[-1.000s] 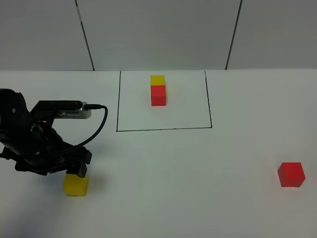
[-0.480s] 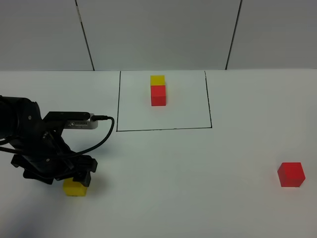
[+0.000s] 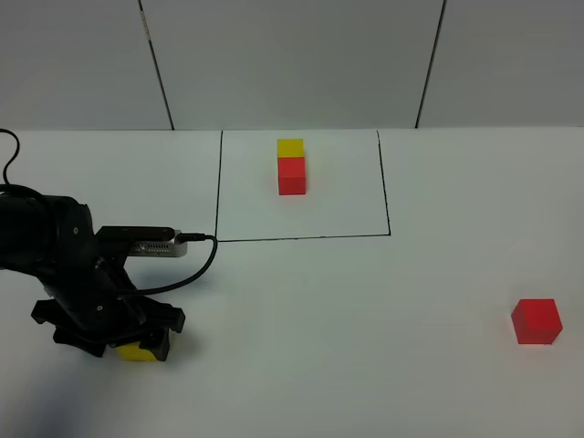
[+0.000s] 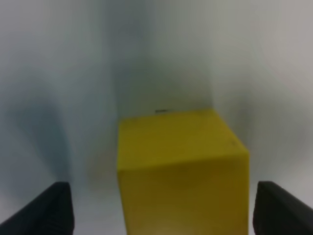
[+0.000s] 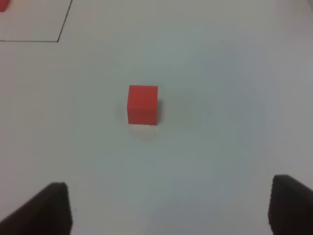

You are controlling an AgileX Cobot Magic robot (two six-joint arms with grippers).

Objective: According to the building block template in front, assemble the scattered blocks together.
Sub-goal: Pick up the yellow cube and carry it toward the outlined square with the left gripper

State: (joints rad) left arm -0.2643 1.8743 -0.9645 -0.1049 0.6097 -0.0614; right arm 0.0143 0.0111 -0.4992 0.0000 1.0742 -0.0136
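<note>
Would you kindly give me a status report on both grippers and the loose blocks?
Left gripper open, straddling yellow cube, gaps either side. Right gripper open, empty, red cube ahead on table. Nothing seen between the cubes.

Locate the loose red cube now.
The loose red cube sits alone at the right of the exterior high view, nearer the camera than the black-outlined template.

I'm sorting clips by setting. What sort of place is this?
Probably a robotics lab bench: a white tabletop, plain grey wall panels behind it, and a black-outlined template plus a loose red cube set out for a test.
</note>
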